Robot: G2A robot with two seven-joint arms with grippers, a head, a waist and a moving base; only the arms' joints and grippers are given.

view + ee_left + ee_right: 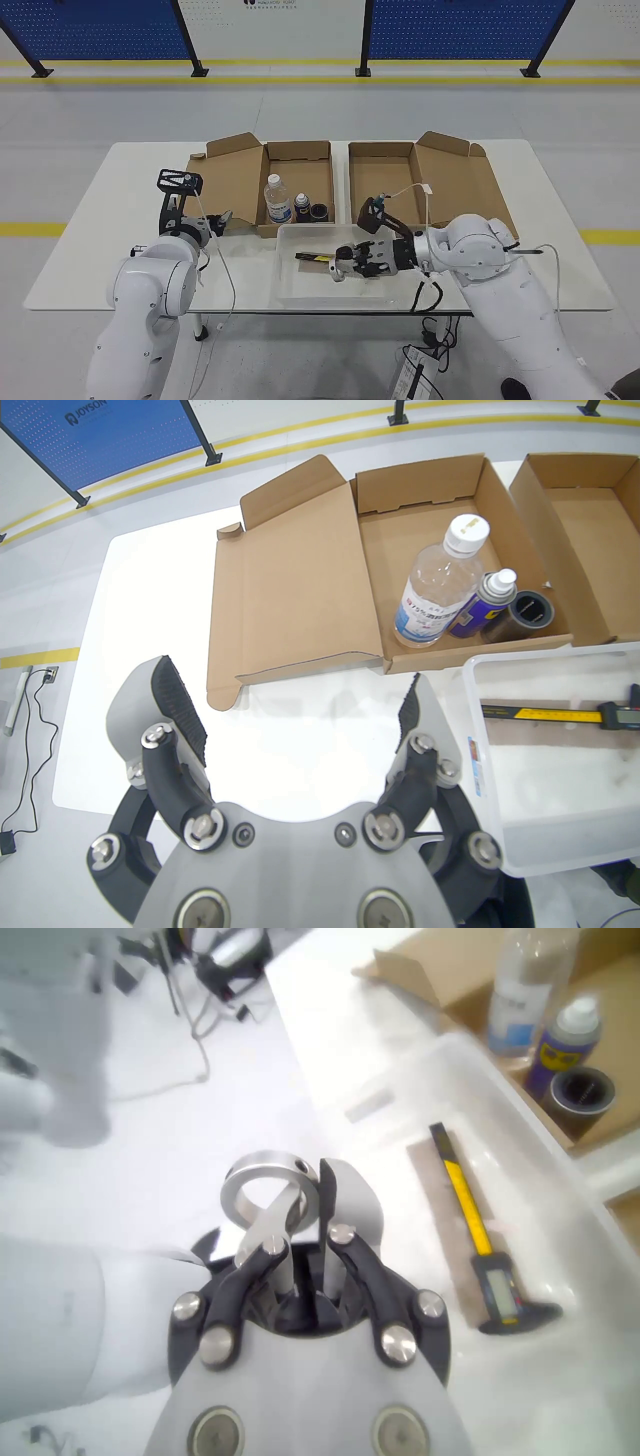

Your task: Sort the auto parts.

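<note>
Pinching a metal ring (pixel 265 1164) by its wall, the right fingers (pixel 327 1193) are closed on it. One finger runs through the bore and the padded one presses on the outer face. The ring hangs free, touching nothing but the fingers, with the white bin (pixel 545 1188) beneath them. A caliper (pixel 467 1198) lies on the bin floor, off to the padded finger's side.

The ring looks like thick machined metal, so it is probably heavy for its size, fully rigid and in no way fragile. Its polished faces are likely slick. A wall pinch with one finger inside the bore suits it, since the ring cannot drop straight out. It could still swivel about the pinch point, so a firm squeeze seems wise. Letting it go from low down should keep it from bouncing or rolling away.

The left fingers (pixel 175 700) are spread wide with nothing between them, above bare tabletop (pixel 280 760). Beyond their tips sits a cardboard box (pixel 420 485) holding a clear bottle (pixel 440 590), a spray can (pixel 485 605) and a dark cylinder (pixel 532 612), all close together. A second cardboard box (pixel 580 525) stands just beside the first one.
</note>
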